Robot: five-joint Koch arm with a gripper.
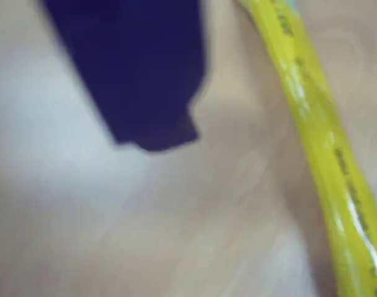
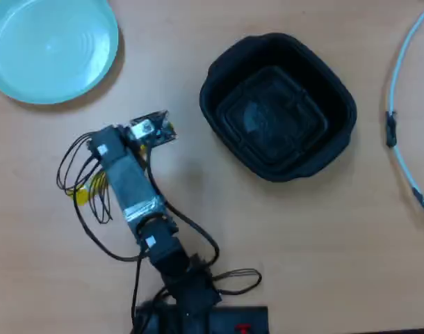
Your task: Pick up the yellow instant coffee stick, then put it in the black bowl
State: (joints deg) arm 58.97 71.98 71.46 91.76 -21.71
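Note:
The yellow instant coffee stick (image 1: pixel 318 142) lies on the wooden table and runs diagonally down the right side of the wrist view. One dark jaw of my gripper (image 1: pixel 157 139) hangs just left of it, apart from it; the other jaw does not show. In the overhead view a small yellow bit of the stick (image 2: pixel 82 195) peeks out at the left of my arm (image 2: pixel 132 184), among the wires. The fingertips are hidden under the wrist there. The black bowl (image 2: pixel 278 104) stands empty to the upper right of the arm.
A light-blue round plate (image 2: pixel 49 45) sits at the top left of the overhead view. A pale cable (image 2: pixel 400 118) curves along the right edge. Loose black wires (image 2: pixel 76 163) loop beside the arm. The arm's base (image 2: pixel 198 313) is at the bottom.

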